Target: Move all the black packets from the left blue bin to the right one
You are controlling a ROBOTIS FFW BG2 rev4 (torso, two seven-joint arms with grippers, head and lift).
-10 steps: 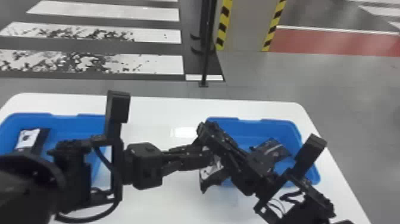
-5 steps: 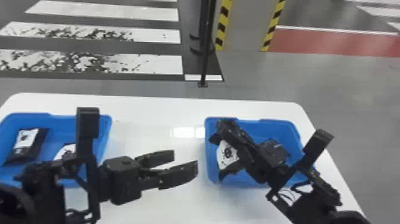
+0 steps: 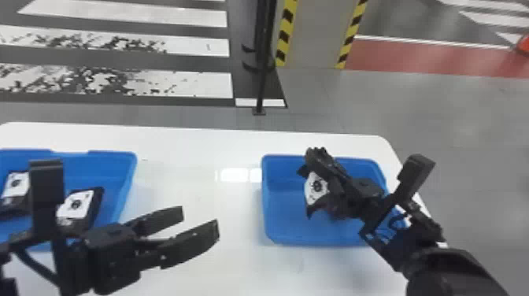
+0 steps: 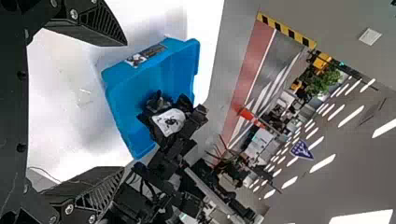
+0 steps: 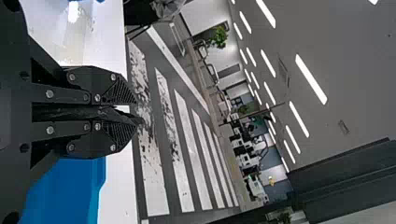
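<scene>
Delivering black packet, pinched in right claw, to right bin beneath.
Likely release next, then refill the widely spread, empty left claw.

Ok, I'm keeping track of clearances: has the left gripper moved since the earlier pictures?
Yes: in the head view, the left gripper has moved leftward, away from the right blue bin.

No wording I can make out from here, just white labels with dark emblems on the packets, a small printed sticker on the right bin near the bench's right edge, and a blue sign well beyond the bench.
</scene>
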